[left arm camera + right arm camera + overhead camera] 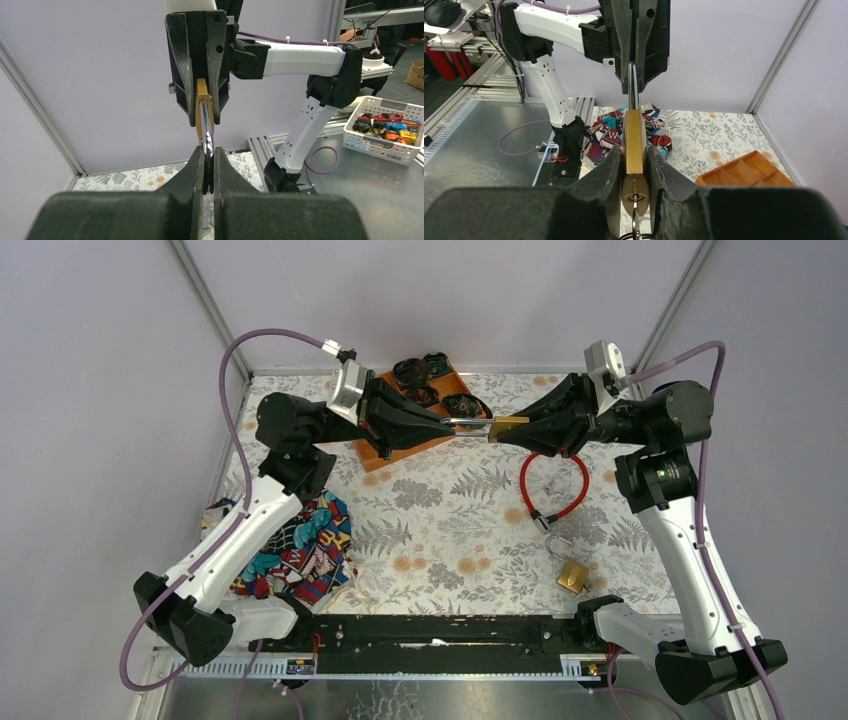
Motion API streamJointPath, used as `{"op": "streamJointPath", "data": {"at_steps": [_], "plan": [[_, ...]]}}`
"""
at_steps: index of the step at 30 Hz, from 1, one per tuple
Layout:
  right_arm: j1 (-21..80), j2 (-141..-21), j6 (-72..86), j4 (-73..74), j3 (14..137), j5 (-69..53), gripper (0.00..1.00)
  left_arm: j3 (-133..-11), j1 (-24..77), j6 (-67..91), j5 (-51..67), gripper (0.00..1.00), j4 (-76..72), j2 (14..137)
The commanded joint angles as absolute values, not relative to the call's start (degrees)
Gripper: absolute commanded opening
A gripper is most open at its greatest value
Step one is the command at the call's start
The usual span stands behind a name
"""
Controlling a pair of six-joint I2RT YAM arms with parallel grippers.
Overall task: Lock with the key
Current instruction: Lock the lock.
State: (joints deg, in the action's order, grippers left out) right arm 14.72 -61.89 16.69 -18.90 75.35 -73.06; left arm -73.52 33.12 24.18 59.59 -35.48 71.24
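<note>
A brass padlock (508,426) hangs in the air between both arms, above the back of the table. My right gripper (499,429) is shut on its brass body (634,142). My left gripper (452,423) is shut at its silver shackle (206,125). The key (634,214) sits in the keyhole at the bottom of the body, between my right fingers, with a ring hanging from it. In the top view the key is hidden under the right gripper.
A wooden tray (385,450) with black items lies under the left gripper. A red cable loop (553,485) and a second open brass padlock (570,572) lie at right. A colourful cloth (300,545) lies at left.
</note>
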Motion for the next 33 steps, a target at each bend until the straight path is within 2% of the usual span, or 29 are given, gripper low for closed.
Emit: {"op": "streamJointPath", "data": {"at_steps": [1,4,8,9,10,14,19,20,23,27,29,33], "plan": [[15.57,-63.54,15.54,-23.14,77.20,-60.63,0.00,-73.30,35.68,25.85,66.30,0.09,-28.07,73.30],[15.55,-63.71,17.83,-25.30,76.82,-60.46,0.00,-72.04,35.68,28.34,64.08,0.16,-32.04,73.42],[15.56,-63.73,17.35,-22.57,77.56,-60.46,0.00,-71.45,35.68,28.17,60.42,0.18,-34.07,73.17],[15.56,-63.60,16.81,-21.72,77.71,-60.45,0.00,-71.44,35.68,27.92,60.39,0.25,-34.24,73.14],[15.51,-63.45,16.18,-21.07,77.84,-60.39,0.00,-71.41,35.53,27.62,60.29,0.28,-34.23,72.98],[15.55,-63.28,14.66,-18.28,78.36,-60.10,0.00,-71.11,34.45,27.23,59.62,0.33,-33.75,72.56],[15.39,-62.99,12.01,-15.10,78.65,-59.46,0.00,-71.06,32.37,26.62,58.93,0.34,-32.82,71.93],[15.34,-62.94,11.55,-14.64,78.78,-59.64,0.00,-71.15,31.94,26.44,59.17,0.36,-32.82,71.90],[15.23,-62.93,10.59,-13.18,79.30,-59.90,0.00,-71.61,30.91,25.69,59.78,0.53,-32.78,71.56],[15.05,-62.94,10.41,-12.55,79.83,-60.62,0.00,-72.11,28.33,23.90,59.88,0.69,-31.32,71.28],[15.03,-62.97,10.58,-12.50,80.18,-61.22,0.00,-72.30,26.83,22.92,59.83,0.73,-29.33,71.19],[14.96,-63.26,10.83,-12.35,80.44,-62.23,0.00,-72.38,25.67,22.92,59.95,0.72,-28.40,71.28]]}}
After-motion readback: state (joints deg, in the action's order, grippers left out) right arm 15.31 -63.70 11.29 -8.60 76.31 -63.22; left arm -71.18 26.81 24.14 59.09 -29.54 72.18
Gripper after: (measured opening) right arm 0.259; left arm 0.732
